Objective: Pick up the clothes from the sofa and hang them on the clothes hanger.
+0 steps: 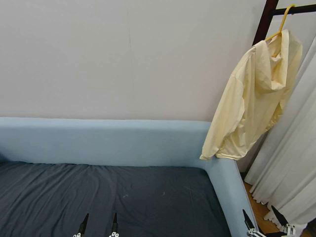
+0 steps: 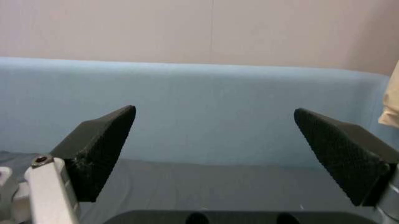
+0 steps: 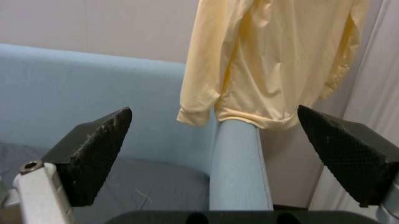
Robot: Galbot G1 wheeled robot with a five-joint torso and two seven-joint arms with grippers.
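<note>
i find the yellow shirt (image 1: 256, 98) already on its hanger (image 1: 282, 19), hooked over the dark rack (image 1: 263, 22) at the far right, hem just at the sofa (image 1: 123, 143) arm. the seat lies bare. left gripper (image 1: 100, 219) and right gripper (image 1: 257, 212) sit near and low, fingers spread, holding nothing. i judge the task complete.

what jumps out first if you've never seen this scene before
The pale yellow jacket grabs the eye: it hangs on a yellow hanger from a dark rack at the right, its hem reaching down to the arm of the light blue sofa. Next come the two open grippers low in the head view, the left gripper over the sofa's dark seat and the right gripper by the sofa's arm, near the white curtain.
</note>
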